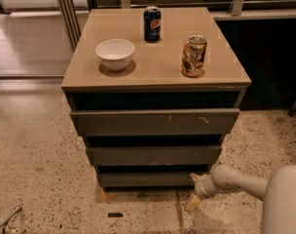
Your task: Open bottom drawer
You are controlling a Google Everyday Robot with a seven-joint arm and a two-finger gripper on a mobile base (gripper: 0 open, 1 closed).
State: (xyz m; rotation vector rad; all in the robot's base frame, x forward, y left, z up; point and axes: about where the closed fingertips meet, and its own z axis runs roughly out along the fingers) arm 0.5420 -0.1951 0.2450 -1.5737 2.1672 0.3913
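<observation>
Camera view looks down on the cabinet, and we start with the containers on its beige top (157, 69). A white bowl (115, 53) sits toward the left edge, and we see only white inside it. A blue Pepsi can (152, 24) stands upright at the middle of the far edge, and a gold-brown can (194, 55) stands upright nearer the right edge, well apart from the bowl.

Below the front edge come three drawer fronts with dark gaps between them. The widest front (155, 122) carries pale scratches, and the middle front (154, 155) sits under it. The bottom drawer (147, 179) is lowest, just above the speckled floor (41, 160), and we cannot see into any of the three.

Down at the cabinet's front right corner, the gripper (194, 191) hangs low just beside the bottom drawer's right end, on a pale arm (235, 182) reaching in from the white robot body (284, 201). It is wide open.

A small dark scrap (115, 214) lies on the floor in front of the cabinet.
</observation>
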